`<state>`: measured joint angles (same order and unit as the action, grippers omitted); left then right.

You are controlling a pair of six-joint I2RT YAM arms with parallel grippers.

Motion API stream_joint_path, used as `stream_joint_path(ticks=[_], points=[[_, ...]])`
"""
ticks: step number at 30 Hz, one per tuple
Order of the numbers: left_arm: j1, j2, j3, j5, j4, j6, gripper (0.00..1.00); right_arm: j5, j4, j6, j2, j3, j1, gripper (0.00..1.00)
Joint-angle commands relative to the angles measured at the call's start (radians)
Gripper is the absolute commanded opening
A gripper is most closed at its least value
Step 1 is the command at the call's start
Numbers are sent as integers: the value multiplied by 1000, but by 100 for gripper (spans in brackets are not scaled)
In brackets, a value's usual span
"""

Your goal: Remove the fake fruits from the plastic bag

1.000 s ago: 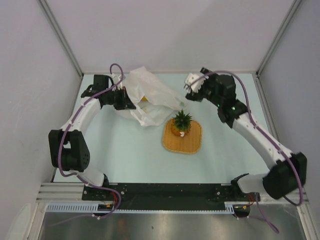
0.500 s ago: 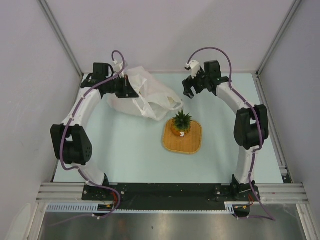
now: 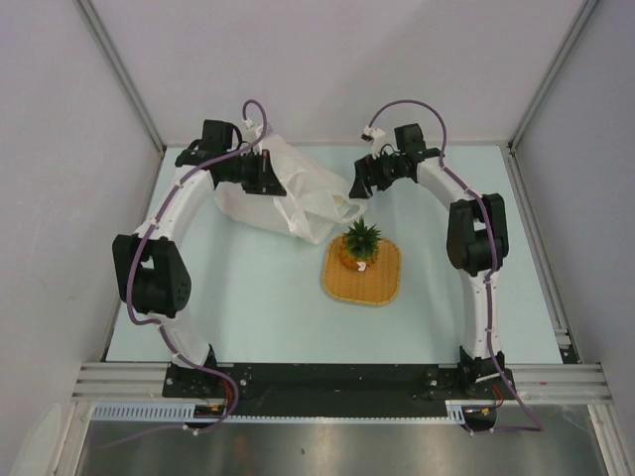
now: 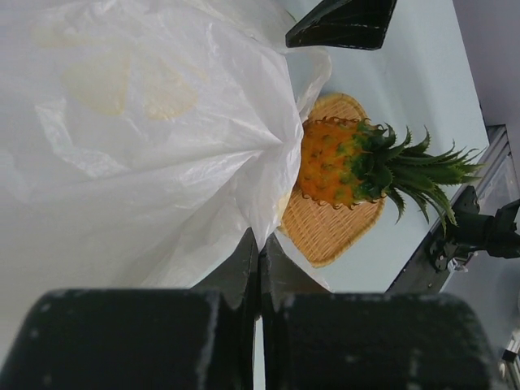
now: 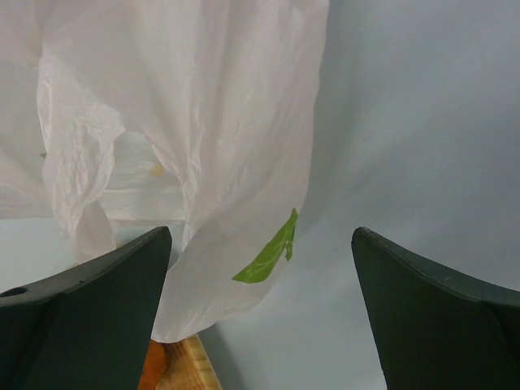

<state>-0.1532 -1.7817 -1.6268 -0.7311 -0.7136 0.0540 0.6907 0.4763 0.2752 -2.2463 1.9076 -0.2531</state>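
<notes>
1. A flat orange woven tray (image 3: 385, 283) is lying on the table, a little right of its middle.
2. The pale blue-green table (image 3: 258, 297) is stretching back to the far wall.
3. White walls (image 3: 337, 69) are closing in the table on three sides.
4. Two grey metal posts (image 3: 119, 74) are rising slantwise from the back corners.
5. A ribbed aluminium rail (image 3: 119, 379) is running along the near edge, with a brushed steel sheet (image 3: 327, 451) lying below it.

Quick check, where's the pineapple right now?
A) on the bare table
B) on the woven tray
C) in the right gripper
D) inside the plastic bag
B: the pineapple stands on the orange woven tray, outside the plastic bag, and the right gripper is open with nothing in it.
</notes>
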Motion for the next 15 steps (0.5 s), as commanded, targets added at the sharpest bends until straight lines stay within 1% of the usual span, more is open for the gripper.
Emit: stream_joint_path(ticks=[1,2,3,4,5,6,7,8,9,10,11,12,13,14,15], points=[[-8,16,-24,12,-15,-43,1,96,152,2,-73,135,-14,97],[-11,15,-27,12,-15,-45,1,96,198,21,-120,175,-23,96],[-12,8,-34,18,-15,-46,1,72,229,41,-140,204,-31,86],[-14,5,-41,18,-14,-49,1,43,242,38,-153,224,-35,79],[-17,-1,-48,18,-14,-51,1,12,226,26,-160,222,-35,72],[-19,-7,-67,22,-15,-52,1,-3,202,6,-164,219,-31,59],[-20,-21,-79,24,-17,-52,1,-14,143,-61,-165,219,-25,52],[-23,-30,-105,27,-20,-52,1,-20,113,-94,-164,226,-5,48],[-25,-39,-120,32,-23,-51,1,-25,87,-119,-159,240,5,39],[-28,-65,-137,33,-27,-52,1,-29,58,-128,-157,258,12,32],[-35,-79,-157,36,-35,-52,1,-45,58,-117,-156,324,20,23],[-40,-93,-207,42,-52,-52,1,-62,61,-111,-150,353,38,0],[-46,-107,-234,79,-59,-52,0,-71,39,-114,-142,375,52,0],[-66,-132,-295,90,-84,-51,0,-65,27,-134,-133,410,84,0],[-78,-157,-338,93,-104,-84,0,-66,19,-143,-119,425,100,0]])
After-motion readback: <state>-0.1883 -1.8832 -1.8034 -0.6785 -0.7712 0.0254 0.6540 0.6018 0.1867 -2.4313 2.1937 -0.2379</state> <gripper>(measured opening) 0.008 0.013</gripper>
